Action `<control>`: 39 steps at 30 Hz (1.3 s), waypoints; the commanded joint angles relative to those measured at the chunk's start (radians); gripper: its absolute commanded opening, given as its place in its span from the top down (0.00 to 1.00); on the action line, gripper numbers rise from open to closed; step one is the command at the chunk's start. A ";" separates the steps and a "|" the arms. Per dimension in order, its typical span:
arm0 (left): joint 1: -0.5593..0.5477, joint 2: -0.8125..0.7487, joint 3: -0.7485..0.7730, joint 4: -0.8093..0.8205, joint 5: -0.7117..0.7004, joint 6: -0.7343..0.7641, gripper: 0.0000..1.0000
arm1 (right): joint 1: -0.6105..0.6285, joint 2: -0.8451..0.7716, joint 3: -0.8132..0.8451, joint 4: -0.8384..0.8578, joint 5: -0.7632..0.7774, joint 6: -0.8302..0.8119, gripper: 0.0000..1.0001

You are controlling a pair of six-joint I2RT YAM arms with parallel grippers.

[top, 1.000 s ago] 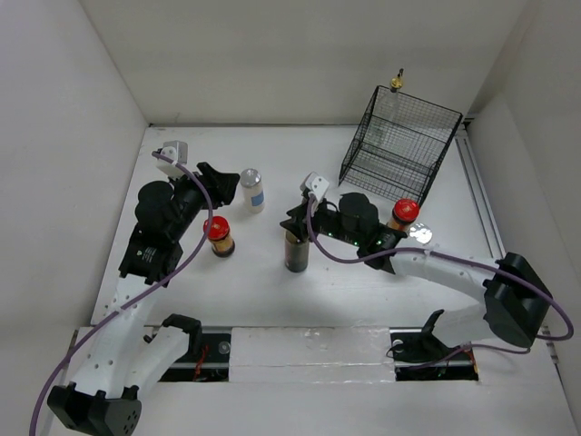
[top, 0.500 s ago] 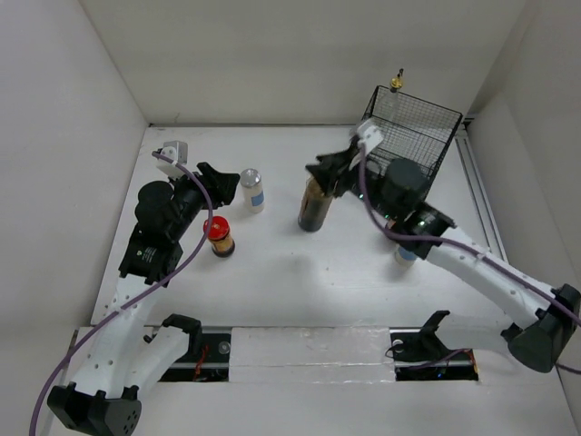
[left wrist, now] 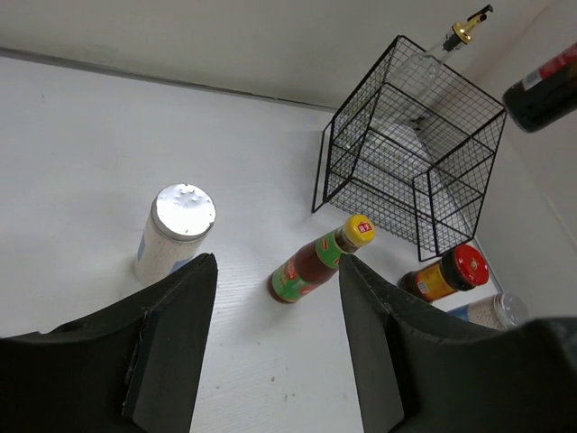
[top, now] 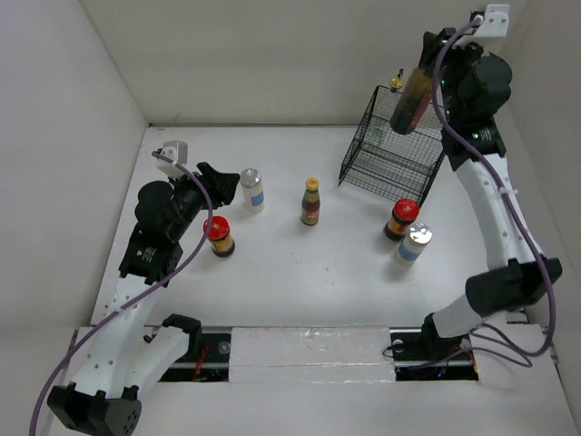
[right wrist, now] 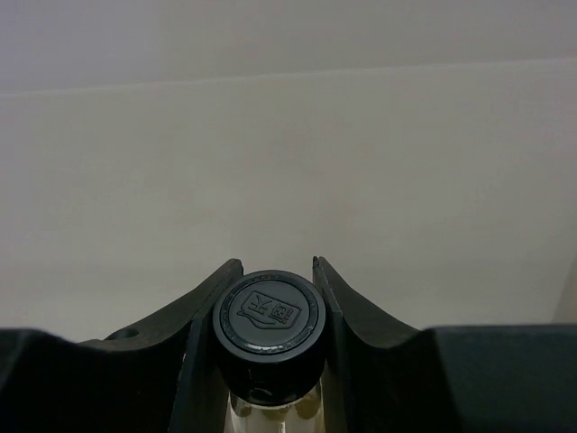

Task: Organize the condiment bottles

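My right gripper (top: 430, 65) is raised high at the back right, shut on the black cap (right wrist: 269, 316) of the dark bottle (top: 410, 100), which hangs tilted above the black wire basket (top: 399, 145). The clear gold-capped bottle (top: 397, 84) stands at the basket's far side. My left gripper (top: 221, 184) is open and empty, between a shaker (top: 251, 190) and a red-lidded jar (top: 218, 234). The yellow-capped bottle (top: 310, 202) stands mid-table. A second red-lidded jar (top: 401, 219) and a second shaker (top: 413, 244) stand in front of the basket.
In the left wrist view the shaker (left wrist: 176, 230), yellow-capped bottle (left wrist: 320, 262), basket (left wrist: 406, 153) and right jar (left wrist: 451, 273) lie ahead of my open fingers. White walls close in the table on three sides. A rail (top: 481, 195) runs along the right edge.
My right arm has lifted the dark bottle from mid-table up and back to the right, over the basket. The yellow-capped bottle has come into view. My left arm has not moved.
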 commanded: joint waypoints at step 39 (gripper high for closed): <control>0.009 0.040 0.001 0.049 0.013 0.002 0.48 | -0.262 0.362 0.007 0.261 0.096 0.006 0.93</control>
